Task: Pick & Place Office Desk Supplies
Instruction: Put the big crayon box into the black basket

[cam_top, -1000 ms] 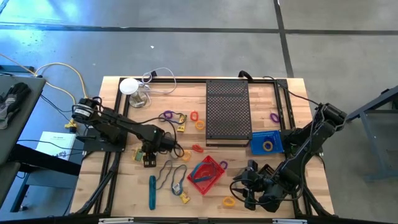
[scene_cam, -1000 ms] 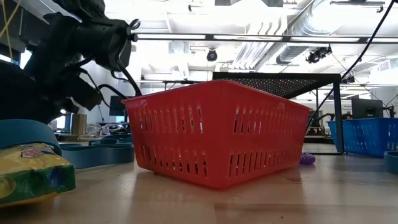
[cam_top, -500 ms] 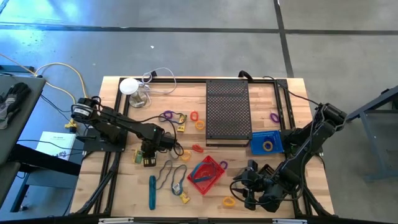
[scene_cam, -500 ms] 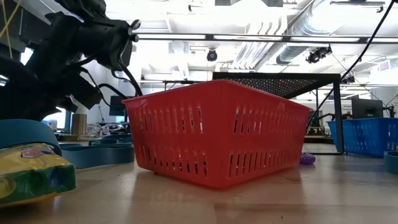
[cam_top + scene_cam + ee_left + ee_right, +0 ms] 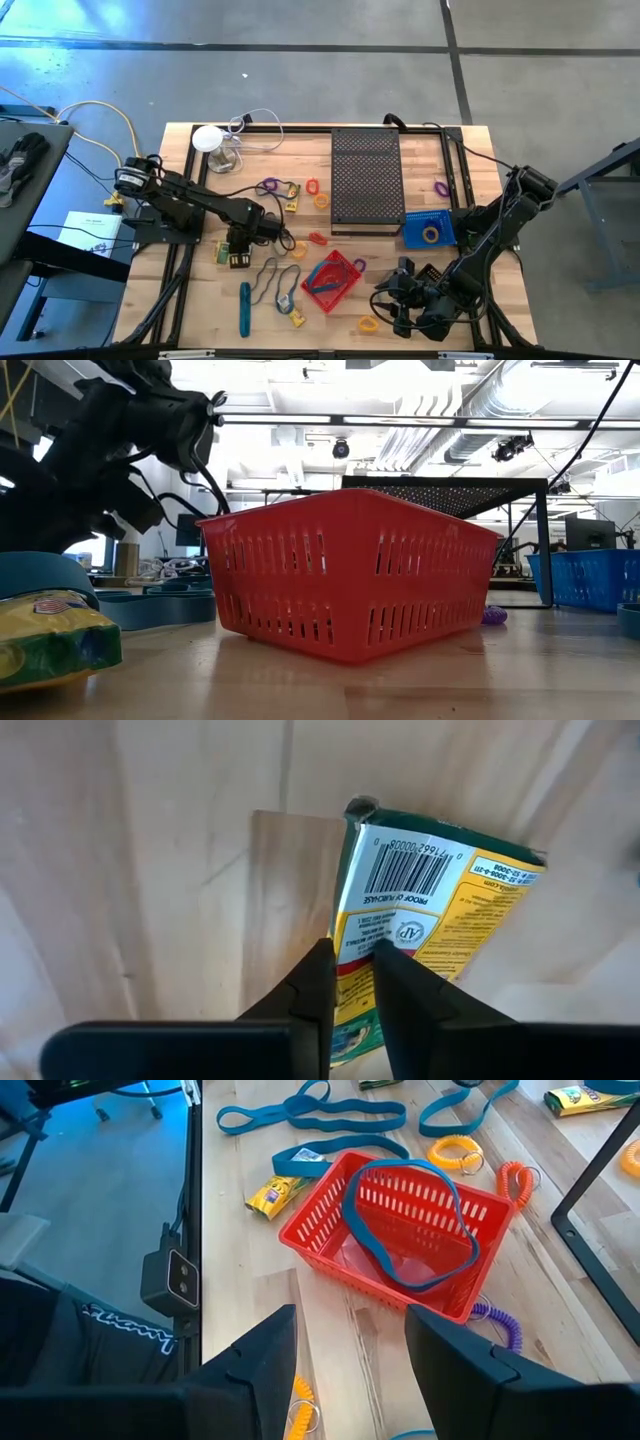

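Packet, yellow and green, barcode 071662000008 and "AP" seal showing: my left gripper pinches its edge; my right gripper waits open.

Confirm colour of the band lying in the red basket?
Blue band; clearest in the right wrist view.

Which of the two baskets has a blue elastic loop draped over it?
The red basket near the table's front; a blue loop lies across its rim. The blue basket beside the black tray holds a yellow ring instead.
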Available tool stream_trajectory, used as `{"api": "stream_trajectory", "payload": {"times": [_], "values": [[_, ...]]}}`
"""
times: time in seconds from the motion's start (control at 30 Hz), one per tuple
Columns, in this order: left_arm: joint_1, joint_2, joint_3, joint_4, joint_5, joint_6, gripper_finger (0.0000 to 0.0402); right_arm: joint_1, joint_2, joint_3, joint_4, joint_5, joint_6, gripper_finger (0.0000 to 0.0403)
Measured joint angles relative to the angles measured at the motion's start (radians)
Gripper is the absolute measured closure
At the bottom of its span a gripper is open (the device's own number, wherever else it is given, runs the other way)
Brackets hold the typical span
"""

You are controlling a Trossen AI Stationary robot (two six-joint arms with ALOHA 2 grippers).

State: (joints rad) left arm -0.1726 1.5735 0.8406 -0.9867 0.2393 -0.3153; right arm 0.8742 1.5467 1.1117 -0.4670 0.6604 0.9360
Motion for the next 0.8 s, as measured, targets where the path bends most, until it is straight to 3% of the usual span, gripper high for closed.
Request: {"api": "stream_trajectory", "payload": {"times": [0.33, 0.5, 0.8], "values": [[0.008, -0.071, 0.034, -0.01, 0.089, 0.016, 0.0397, -0.026, 0.0, 0.0, 0.016, 0.001, 0.0, 0.0227], [0.023, -0.106, 0.034, -0.034, 0.103, 0.01, 0.04, -0.048, 0.0, 0.0, 0.015, -0.004, 0.0, 0.0227], [0.1, -0.147, 0.124, -0.088, 0.298, 0.009, 0.0401, -0.11, 0.0, 0.0, 0.085, -0.004, 0.058, 0.0227]]}}
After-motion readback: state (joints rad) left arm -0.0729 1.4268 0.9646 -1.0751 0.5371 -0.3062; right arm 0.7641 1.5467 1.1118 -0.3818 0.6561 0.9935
